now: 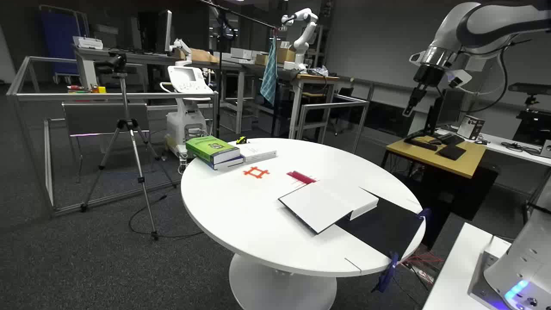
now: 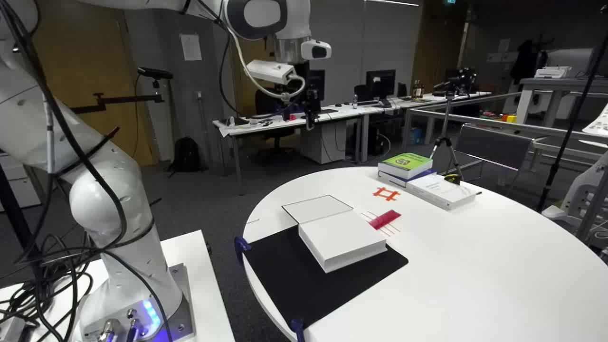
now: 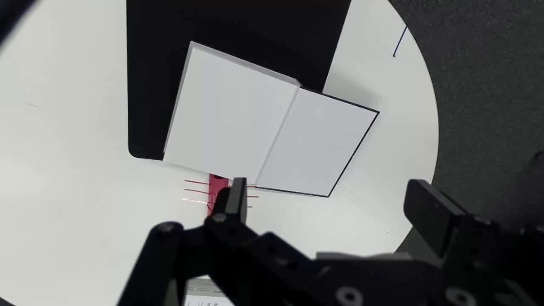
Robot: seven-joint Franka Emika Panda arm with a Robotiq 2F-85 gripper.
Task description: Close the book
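Wrist view: book (image 3: pixel 262 121) lies open, upper centre
End effector (image 3: pixel 329 182): jaws wide apart, empty
Cover (image 3: pixel 316 142): nothing folded, whole closing apparently left

**A Robotics Laboratory with Office Desks**

We recognise a robotics laboratory chiefly by its equipment. In both exterior views, a robot arm (image 2: pixel 95 202) is mounted on a white stand (image 2: pixel 204 285); black cables (image 2: pixel 28 280) lie heaped beside it in an exterior view. In an exterior view we also note a second arm (image 1: pixel 304 39) near boxes (image 1: pixel 261 59), a white console unit (image 1: pixel 187 122) with a slanted panel (image 1: pixel 193 86), and a tripod (image 1: pixel 127 125) near a metal frame (image 1: pixel 150 96). Desks (image 2: pixel 349 111) carrying monitors (image 2: pixel 381 83) before a grey wall (image 2: pixel 394 38) lend what we read as an office character, and dark carpet (image 1: pixel 86 267) lies underfoot.
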